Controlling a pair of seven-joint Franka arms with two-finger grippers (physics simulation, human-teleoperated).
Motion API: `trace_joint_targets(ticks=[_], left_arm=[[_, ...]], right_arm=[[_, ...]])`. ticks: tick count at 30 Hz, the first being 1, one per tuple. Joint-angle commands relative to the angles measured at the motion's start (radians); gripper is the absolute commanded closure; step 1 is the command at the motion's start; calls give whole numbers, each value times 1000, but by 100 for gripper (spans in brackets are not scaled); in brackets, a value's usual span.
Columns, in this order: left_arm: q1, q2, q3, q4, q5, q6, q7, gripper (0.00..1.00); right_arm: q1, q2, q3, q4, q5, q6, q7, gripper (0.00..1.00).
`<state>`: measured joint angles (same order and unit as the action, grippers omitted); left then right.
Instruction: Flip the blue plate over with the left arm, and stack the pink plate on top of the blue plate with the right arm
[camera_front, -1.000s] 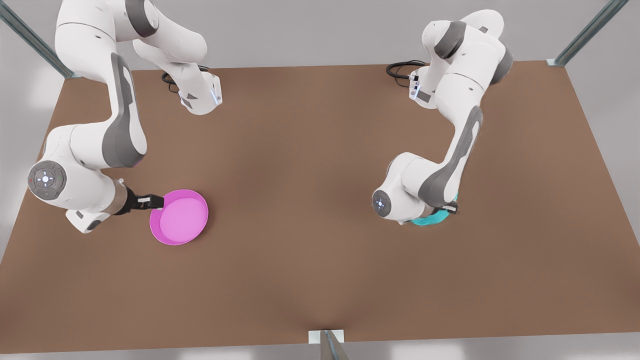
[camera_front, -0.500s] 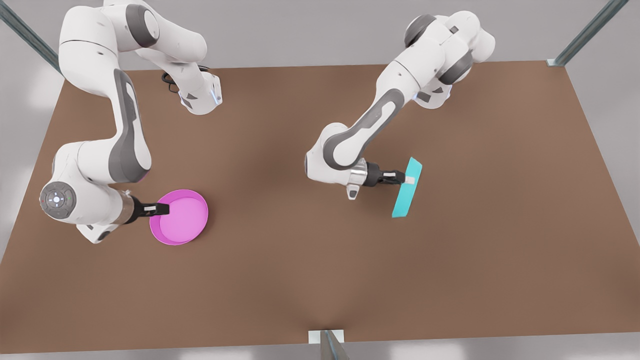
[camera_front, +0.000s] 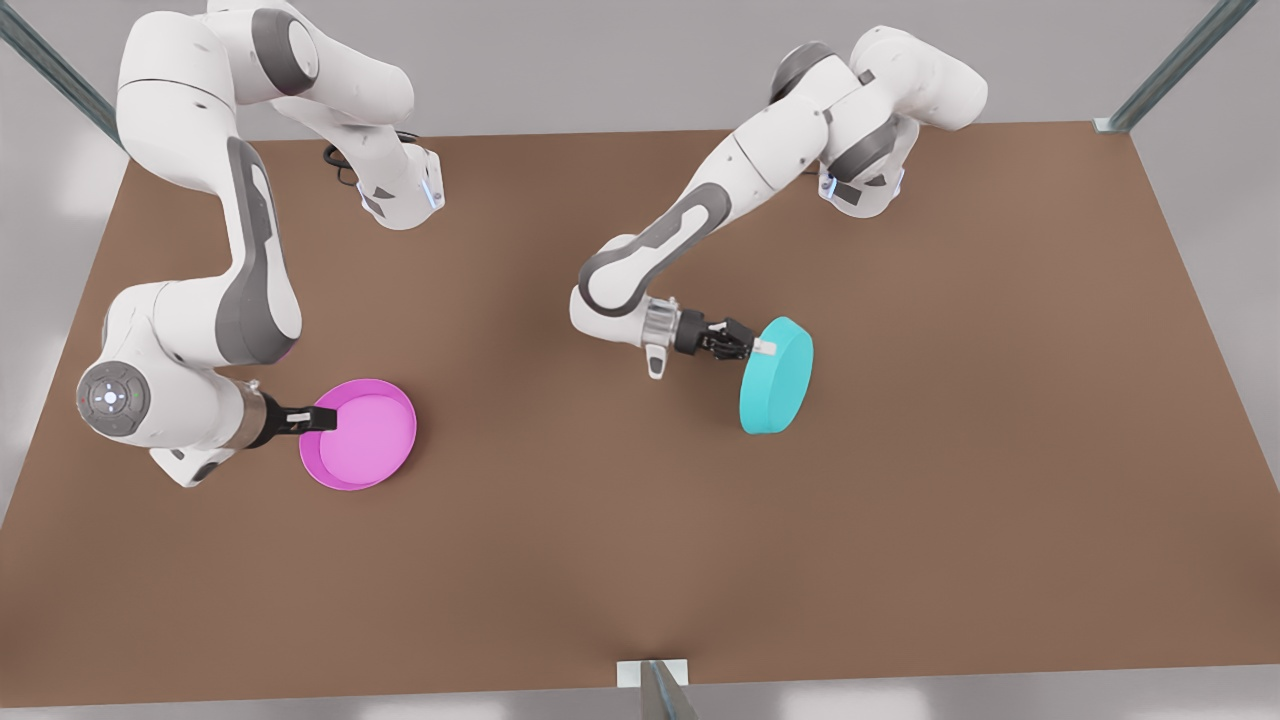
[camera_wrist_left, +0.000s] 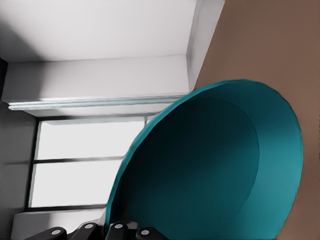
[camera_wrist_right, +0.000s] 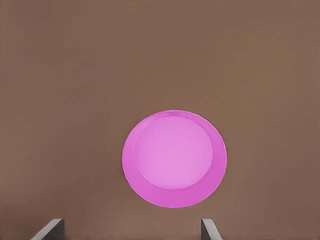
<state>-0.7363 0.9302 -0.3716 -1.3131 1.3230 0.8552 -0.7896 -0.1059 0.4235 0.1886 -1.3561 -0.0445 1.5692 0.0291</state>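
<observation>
Blue plate (camera_front: 775, 376) in mid-flip: my left claw (camera_front: 762, 347) is clamped on its rim and holds it in the air over the brown table (camera_front: 600, 560), toward the front view's right. Half a second ago the plate stood edge-on to the front camera, a thin turquoise strip. Now it has rolled further and its flat, plain underside faces that camera as a slanted oval. A second ago it lay low beneath my left arm, so in that time it has been lifted, carried toward the table's middle and turned most of the way over. My left wrist view looks into the plate's hollow (camera_wrist_left: 215, 170), which faces away from the front camera.

I judge the flip past its halfway mark. What is left is to finish the roll, lower the plate rim-down onto the table and let go.

Pink plate (camera_front: 362, 434) has not moved: it lies right way up on the table at the front view's left, well apart from the blue one. My right claw (camera_front: 318, 418) sits at its left rim in the front view, much where it was half a second ago. In my right wrist view the fingers (camera_wrist_right: 50, 229) are spread wide, holding nothing, with the pink plate (camera_wrist_right: 174, 158) ahead of them. That arm waits; stacking cannot start until the blue plate is down and my left arm is clear.
</observation>
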Motion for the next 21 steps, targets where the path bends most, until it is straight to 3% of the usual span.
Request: trace_joint_targets(ticks=[1,21], left_arm=[[-2,1,-1,0,7,-1,-2,77],[-78,82,17,2,67,-56,-114,75]], right_arm=[[0,0,0,0,0,0,0,0],[-5,1,0,6,-3,2,0,0]])
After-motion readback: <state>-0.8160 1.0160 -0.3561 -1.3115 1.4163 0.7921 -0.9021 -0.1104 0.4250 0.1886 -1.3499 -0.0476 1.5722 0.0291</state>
